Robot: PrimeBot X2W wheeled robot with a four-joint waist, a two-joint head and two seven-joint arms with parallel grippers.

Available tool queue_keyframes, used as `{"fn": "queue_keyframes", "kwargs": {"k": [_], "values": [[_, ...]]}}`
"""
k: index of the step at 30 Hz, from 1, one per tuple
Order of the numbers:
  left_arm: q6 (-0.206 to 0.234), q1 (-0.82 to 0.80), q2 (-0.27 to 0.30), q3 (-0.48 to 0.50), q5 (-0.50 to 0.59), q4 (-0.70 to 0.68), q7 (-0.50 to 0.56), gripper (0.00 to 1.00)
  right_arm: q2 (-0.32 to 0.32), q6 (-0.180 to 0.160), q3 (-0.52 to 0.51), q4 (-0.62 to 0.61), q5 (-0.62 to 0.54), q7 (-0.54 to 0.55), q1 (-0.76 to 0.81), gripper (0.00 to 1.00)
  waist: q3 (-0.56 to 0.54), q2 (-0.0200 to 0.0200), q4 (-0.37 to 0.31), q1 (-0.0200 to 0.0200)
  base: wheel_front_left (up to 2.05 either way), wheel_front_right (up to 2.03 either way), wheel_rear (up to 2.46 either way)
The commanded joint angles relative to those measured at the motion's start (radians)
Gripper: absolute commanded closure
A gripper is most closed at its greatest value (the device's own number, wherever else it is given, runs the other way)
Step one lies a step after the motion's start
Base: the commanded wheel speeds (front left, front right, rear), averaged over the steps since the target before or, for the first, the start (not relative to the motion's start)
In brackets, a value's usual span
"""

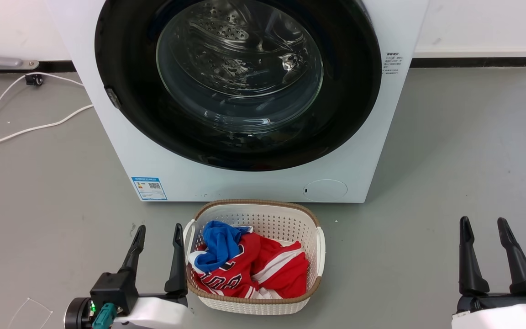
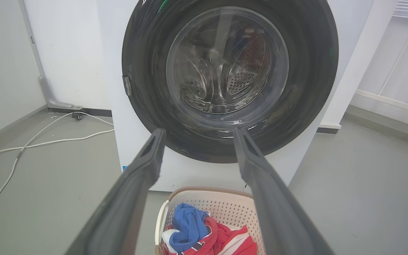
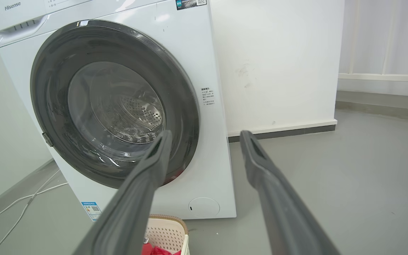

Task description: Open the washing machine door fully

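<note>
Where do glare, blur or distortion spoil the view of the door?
Head view: white glare streaks on the washing machine door glass. Left wrist view: its black ring looks smeared. Right wrist view: the washing machine leans, bent by the wide lens.

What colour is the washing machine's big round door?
The door is glossy black with clear glass in the middle. Head view shows it best.

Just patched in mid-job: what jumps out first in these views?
The washing machine door, a big glossy black disc, sits shut on the white washing machine straight ahead. In front, a white basket holds red and blue clothes, with the open left gripper beside it.
</note>
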Motion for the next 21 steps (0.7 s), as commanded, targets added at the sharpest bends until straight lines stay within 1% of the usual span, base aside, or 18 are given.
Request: {"fn": "queue_keyframes", "kwargs": {"k": [1, 11, 21], "values": [[0.005, 0.011, -0.001, -0.003, 0.018, 0.0, -0.008, 0.0, 0.003, 0.002, 0.001, -0.011, -0.016, -0.009, 0.013, 0.0, 0.0, 0.0, 0.0, 0.0, 0.0, 0.0, 0.0], [0.01, 0.016, -0.001, -0.014, 0.066, 0.014, -0.026, 0.0, 0.003, 0.001, 0.006, -0.021, -0.074, -0.025, 0.021, 0.0, 0.002, 0.0, -0.001, 0.0, 0.0, 0.0, 0.0], [0.012, 0.014, -0.002, -0.014, 0.055, 0.027, -0.025, 0.0, 0.003, 0.001, 0.007, -0.012, -0.058, -0.025, 0.019, 0.0, 0.002, 0.0, 0.0, 0.0, 0.0, 0.0, 0.0]]}}
